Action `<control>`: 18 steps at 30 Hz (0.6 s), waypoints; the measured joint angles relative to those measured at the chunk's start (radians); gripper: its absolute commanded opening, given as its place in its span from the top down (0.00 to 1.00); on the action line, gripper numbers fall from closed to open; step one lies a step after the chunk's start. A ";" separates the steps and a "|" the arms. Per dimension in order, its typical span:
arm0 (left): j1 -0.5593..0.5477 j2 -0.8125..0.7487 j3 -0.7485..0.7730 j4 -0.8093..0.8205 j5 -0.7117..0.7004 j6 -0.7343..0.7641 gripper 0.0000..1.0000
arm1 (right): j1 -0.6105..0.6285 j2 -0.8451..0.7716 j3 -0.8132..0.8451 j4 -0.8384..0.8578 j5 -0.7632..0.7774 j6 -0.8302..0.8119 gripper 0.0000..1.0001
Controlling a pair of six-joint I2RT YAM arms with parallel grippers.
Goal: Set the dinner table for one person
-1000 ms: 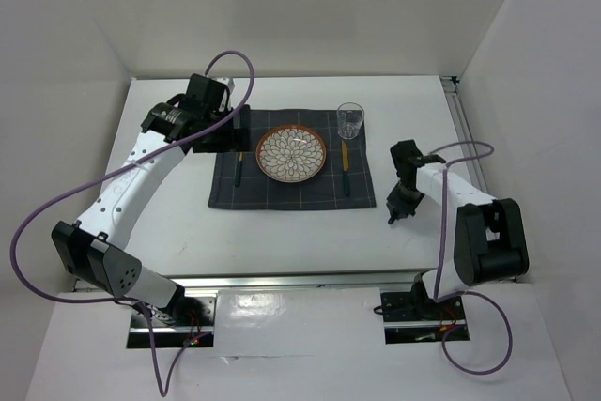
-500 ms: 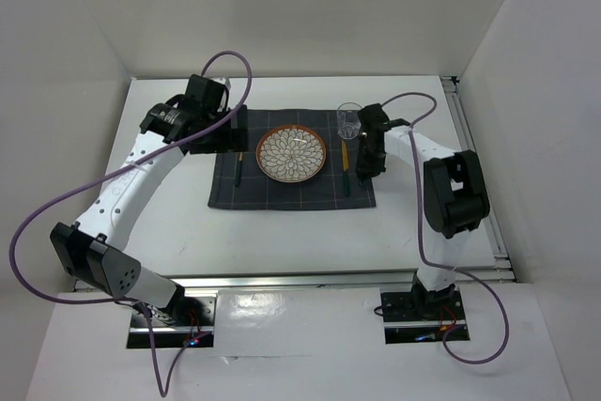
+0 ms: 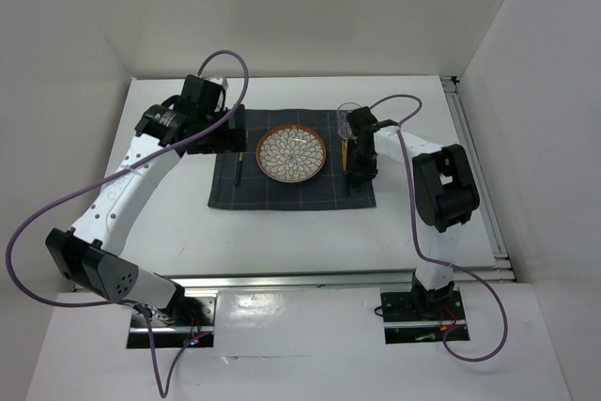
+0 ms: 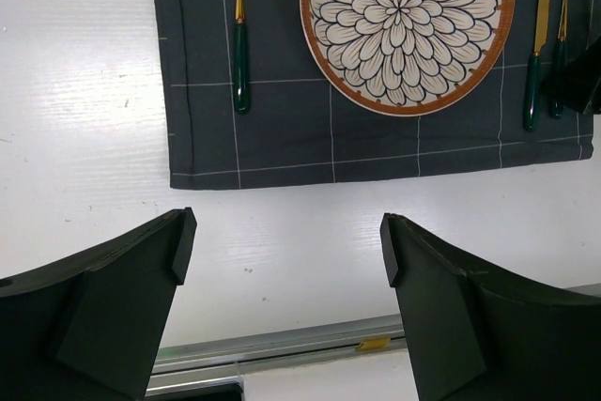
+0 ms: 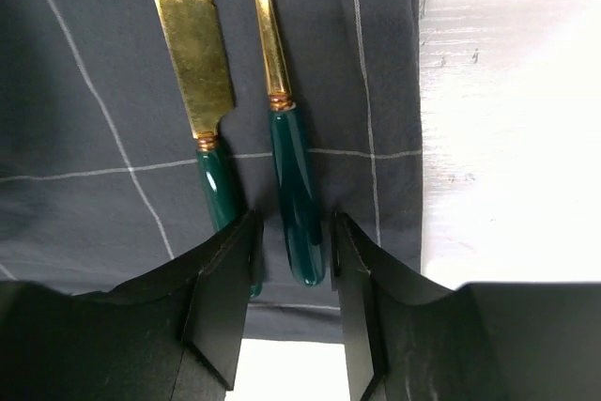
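The white dinner table [image 3: 282,241] carries a dark grey checked placemat [image 3: 282,194]. On the mat lie a flower-patterned plate [image 3: 292,153], a gold fork with a green handle [image 3: 238,168] to its left, and a knife and spoon [image 3: 346,168] to its right. A clear glass [image 3: 348,119] stands at the mat's far right corner. My right gripper [image 5: 296,260] is open, its fingers [image 5: 221,298] on either side of the spoon's green handle [image 5: 296,185], not touching it. The knife [image 5: 192,72] lies just left of the spoon. My left gripper [image 4: 282,251] is open and empty, high above the mat's left side [image 3: 237,135].
A silver rail [image 4: 282,349] runs along the table's near edge and another [image 3: 474,166] along its right edge. White walls close in the back and both sides. The right arm's purple cable [image 3: 404,105] arcs over the mat's far right corner near the glass.
My right arm has swung from the table's right side to the mat's right edge, over the knife and spoon. The left arm has barely moved.
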 measured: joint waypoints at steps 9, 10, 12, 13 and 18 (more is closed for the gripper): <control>0.000 0.000 0.004 -0.007 0.000 0.003 0.01 | -0.008 -0.130 0.095 -0.091 0.098 0.023 0.08; 0.000 0.000 0.007 -0.009 0.001 0.004 0.01 | -0.013 -0.171 0.097 -0.099 0.117 0.032 0.03; 0.004 0.000 0.018 -0.013 0.001 0.005 0.01 | -0.035 -0.278 0.095 -0.114 0.176 0.059 0.00; 0.005 0.000 0.025 -0.014 0.001 0.005 0.01 | -0.051 -0.338 0.087 -0.114 0.210 0.076 0.00; 0.014 -0.006 0.040 -0.001 0.001 0.002 0.01 | -0.186 -0.690 -0.080 -0.116 0.372 0.187 0.00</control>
